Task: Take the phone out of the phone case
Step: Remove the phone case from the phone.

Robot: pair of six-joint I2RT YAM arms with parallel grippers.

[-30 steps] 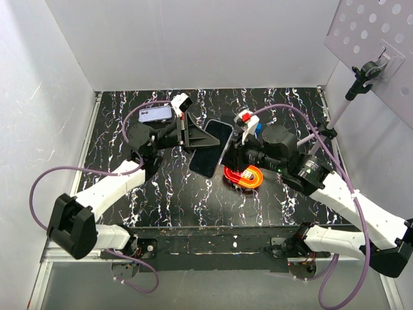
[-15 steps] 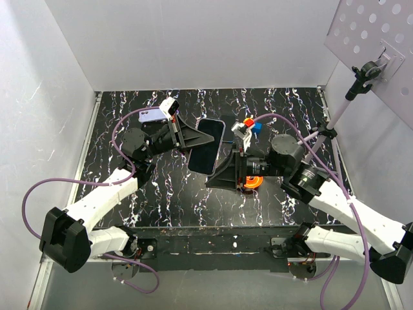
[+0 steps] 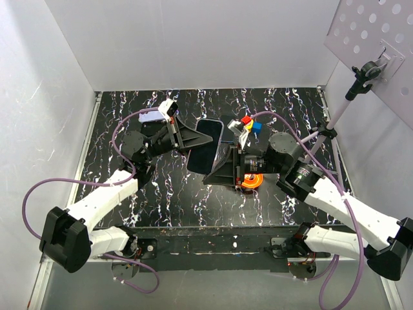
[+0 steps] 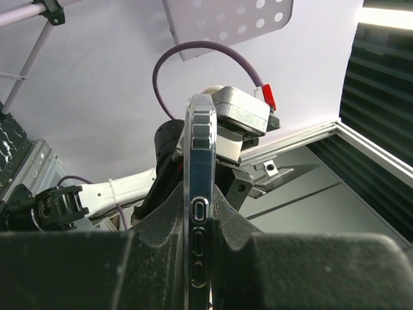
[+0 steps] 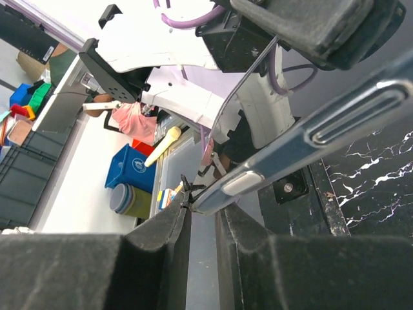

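Observation:
The dark phone in its clear case (image 3: 206, 145) is held up above the black marbled table (image 3: 290, 103), tilted, between both grippers. My left gripper (image 3: 193, 138) is shut on its upper left edge; in the left wrist view (image 4: 200, 197) the phone's side (image 4: 200, 148) with its buttons stands upright between the pads. My right gripper (image 3: 218, 173) reaches in from below right. In the right wrist view (image 5: 203, 208) its nearly shut fingertips pinch the phone's lower corner (image 5: 222, 188), where a thin clear case lip shows. The phone's edge (image 5: 335, 123) runs up to the right.
An orange tape roll (image 3: 250, 181) lies on the table under the right arm. A lilac flat object (image 3: 151, 117) lies at the back left behind the left wrist. A stand with a perforated panel (image 3: 361, 71) rises at the right. White walls enclose the table.
The right gripper has risen a little and turned, and is now at the phone's lower corner. The left wrist has turned and the phone has shifted slightly left and back.

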